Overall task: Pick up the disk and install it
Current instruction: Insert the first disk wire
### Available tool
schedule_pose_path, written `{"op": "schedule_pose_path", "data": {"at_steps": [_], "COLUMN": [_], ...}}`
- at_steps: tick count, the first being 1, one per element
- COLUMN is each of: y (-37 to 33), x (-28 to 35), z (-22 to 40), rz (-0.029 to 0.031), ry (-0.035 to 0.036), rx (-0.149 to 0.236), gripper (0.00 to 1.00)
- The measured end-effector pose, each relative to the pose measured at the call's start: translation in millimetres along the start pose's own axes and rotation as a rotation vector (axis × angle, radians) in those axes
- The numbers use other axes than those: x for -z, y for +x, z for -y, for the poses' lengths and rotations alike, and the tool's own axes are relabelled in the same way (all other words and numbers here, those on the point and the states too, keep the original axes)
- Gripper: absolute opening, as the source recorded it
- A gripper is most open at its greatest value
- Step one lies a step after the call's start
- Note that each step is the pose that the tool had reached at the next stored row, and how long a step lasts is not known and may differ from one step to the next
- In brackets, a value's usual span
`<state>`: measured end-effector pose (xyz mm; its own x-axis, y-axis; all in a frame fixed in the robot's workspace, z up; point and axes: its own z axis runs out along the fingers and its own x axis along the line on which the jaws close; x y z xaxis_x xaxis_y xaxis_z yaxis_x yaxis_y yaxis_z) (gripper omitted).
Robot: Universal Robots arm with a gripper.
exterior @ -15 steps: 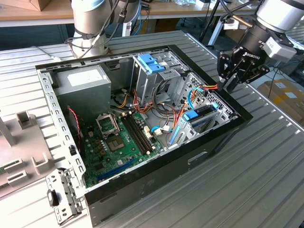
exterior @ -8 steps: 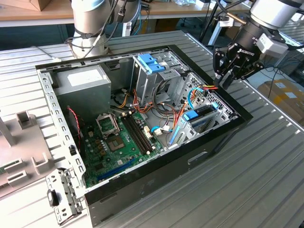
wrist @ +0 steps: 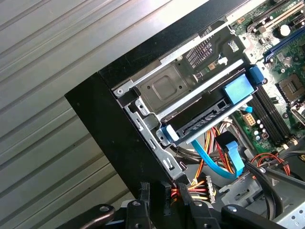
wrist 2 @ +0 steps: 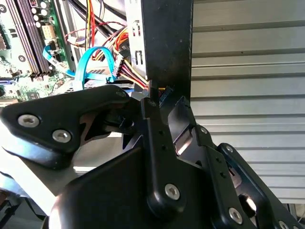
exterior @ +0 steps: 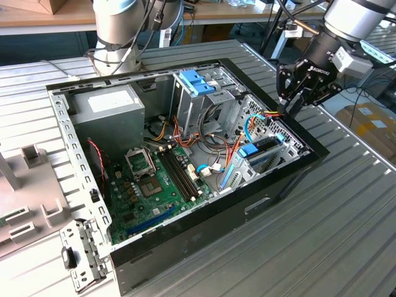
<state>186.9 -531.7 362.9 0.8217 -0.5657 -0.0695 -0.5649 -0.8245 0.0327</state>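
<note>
The disk [exterior: 265, 151] sits in the drive cage at the corner of the open computer case [exterior: 272, 195] on the exterior view's right, its blue carrier rails showing. In the first wrist view the disk [wrist: 205, 119] lies in the metal cage with a blue tab at each end and a blue cable running under it. My gripper [exterior: 286, 110] hangs just above the case's wall near that cage, beside a bundle of coloured wires. In the second wrist view the gripper [wrist 2: 164, 102] is open by a narrow gap with the end of the coloured wires between its fingers [wrist 2: 151, 124].
A grey power supply [exterior: 108, 108] fills the case's far corner, and the green motherboard [exterior: 154, 179] lies in the middle. A second cage with a blue bracket [exterior: 197, 82] stands at the back. Loose metal brackets [exterior: 80, 260] lie on the ribbed table [exterior: 346, 235].
</note>
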Motion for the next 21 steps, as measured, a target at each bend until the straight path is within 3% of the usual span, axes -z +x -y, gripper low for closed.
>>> {"op": "schedule_pose_path", "data": {"at_steps": [1,3,14,21], "y": [0.0,0.0,0.0,-0.7], "x": [0.0,0.1,-0.1,5.3], "z": [0.0,0.0,0.0,0.2], "rz": [0.0000,-0.0002,-0.0001,0.0063], "ry": [0.0000,-0.0002,0.0000,0.0092], "rx": [0.000,0.000,0.000,0.001], "gripper": [0.35,0.18,0.18,0.18]}}
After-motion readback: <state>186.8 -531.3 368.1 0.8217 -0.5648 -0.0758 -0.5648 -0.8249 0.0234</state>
